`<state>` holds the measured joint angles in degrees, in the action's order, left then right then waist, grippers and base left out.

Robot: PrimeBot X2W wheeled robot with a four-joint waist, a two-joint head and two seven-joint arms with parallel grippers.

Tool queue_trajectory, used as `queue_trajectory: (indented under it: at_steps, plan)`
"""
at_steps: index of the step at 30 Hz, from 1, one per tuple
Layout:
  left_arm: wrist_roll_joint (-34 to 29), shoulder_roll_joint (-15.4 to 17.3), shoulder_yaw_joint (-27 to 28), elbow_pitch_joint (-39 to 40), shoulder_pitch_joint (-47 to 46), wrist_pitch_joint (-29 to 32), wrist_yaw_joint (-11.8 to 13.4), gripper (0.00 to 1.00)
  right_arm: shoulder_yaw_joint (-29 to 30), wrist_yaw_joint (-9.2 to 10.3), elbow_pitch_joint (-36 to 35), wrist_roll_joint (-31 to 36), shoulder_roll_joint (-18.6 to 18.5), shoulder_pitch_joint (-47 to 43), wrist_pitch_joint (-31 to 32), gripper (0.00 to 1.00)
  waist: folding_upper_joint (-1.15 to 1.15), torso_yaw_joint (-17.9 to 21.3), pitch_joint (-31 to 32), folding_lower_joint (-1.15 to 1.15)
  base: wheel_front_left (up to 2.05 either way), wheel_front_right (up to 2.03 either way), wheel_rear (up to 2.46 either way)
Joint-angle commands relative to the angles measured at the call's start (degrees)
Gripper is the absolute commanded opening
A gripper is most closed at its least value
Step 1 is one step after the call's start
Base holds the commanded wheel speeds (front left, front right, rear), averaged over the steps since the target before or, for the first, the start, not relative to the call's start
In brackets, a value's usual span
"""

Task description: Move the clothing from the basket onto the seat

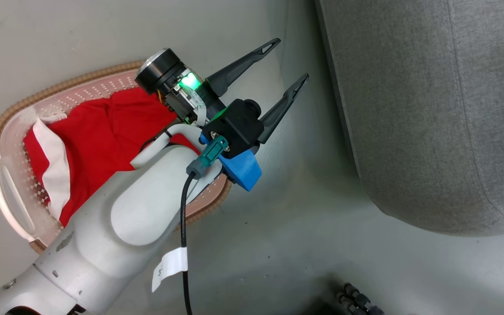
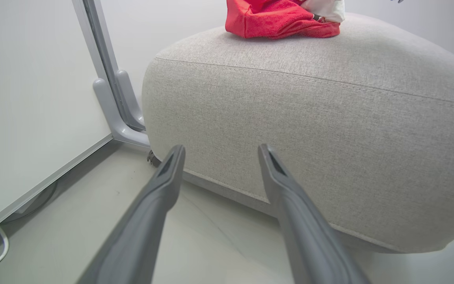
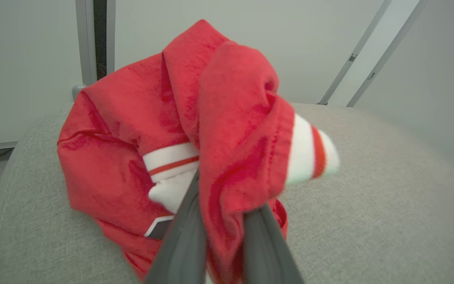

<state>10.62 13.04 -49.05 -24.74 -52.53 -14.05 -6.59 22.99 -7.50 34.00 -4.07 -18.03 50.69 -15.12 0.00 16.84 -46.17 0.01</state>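
Grey seat [image 3: 388,205], right fingers [image 3: 189,232] clamped on red clothing [image 3: 112,138] atop it; left fingers [image 2: 164,185] apart, near basket [image 1: 103,85]

floor [image 1: 300,245]: pale grey, glossy | wall panels [image 2: 26,98]: white | frame post [image 2: 103,59]: grey metal

The basket [image 1: 8,197] sits on the floor [image 1: 278,245] to my left, and some clothing [image 1: 99,135] lies inside it. My left arm reaches over the basket's near side. My left gripper [image 1: 290,59] hangs above the floor, in the gap between the basket and the seat [image 1: 431,109]. The seat is to my right, apart from the basket. In the left wrist view, the seat's side is right ahead of my spread fingers, with nothing between them. A post [image 2: 106,79] stands just beside the seat's corner. Another piece of clothing [image 3: 124,130] lies on top of the seat, and my right gripper [image 3: 229,193] has a fold of it squeezed between its fingers.
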Motion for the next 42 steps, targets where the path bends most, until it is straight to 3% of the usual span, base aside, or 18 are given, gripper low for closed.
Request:
queue_trajectory:
  at_steps: [1, 13, 20, 32, 42]
  plan:
    - [0.40, 0.03, -0.11, -0.02, -0.22, -0.29, 0.35, 1.00, 0.52, 0.01, -0.77, -0.51, 0.05, -1.35, -0.06, 1.00, 0.00, 0.07, 0.56, -0.01, 0.00, 0.00, 0.00]
    - [3.10, -3.29, 2.40, 0.06, 5.28, -1.18, 1.83, 1.00, 3.91, 0.01, -18.08, 1.85, 2.38, -18.70, -0.06, 1.00, 0.00, -1.53, 13.19, -0.01, 0.00, 0.00, 0.00]
    - [4.31, -4.08, 7.87, 2.75, 11.73, -1.21, 3.17, 1.00, -3.15, 0.01, -28.20, 0.78, 4.73, -25.81, -0.06, 1.00, 0.00, -3.93, 21.55, -0.01, 0.00, 0.00, 0.00]
    - [3.23, -4.90, 21.37, 6.39, 22.85, -1.17, 4.50, 1.00, -18.48, 0.01, -31.89, -0.82, 7.74, -31.59, -0.05, 1.00, 0.00, -10.66, 31.60, -0.01, 0.00, 0.00, 0.00]
    - [1.31, -5.94, 33.42, 8.34, 32.35, -1.18, 4.98, 1.00, -21.67, 0.01, -29.60, -1.14, 10.12, -36.49, -0.05, 1.00, 0.00, -15.19, 37.26, -0.01, 0.00, 0.00, 0.00]
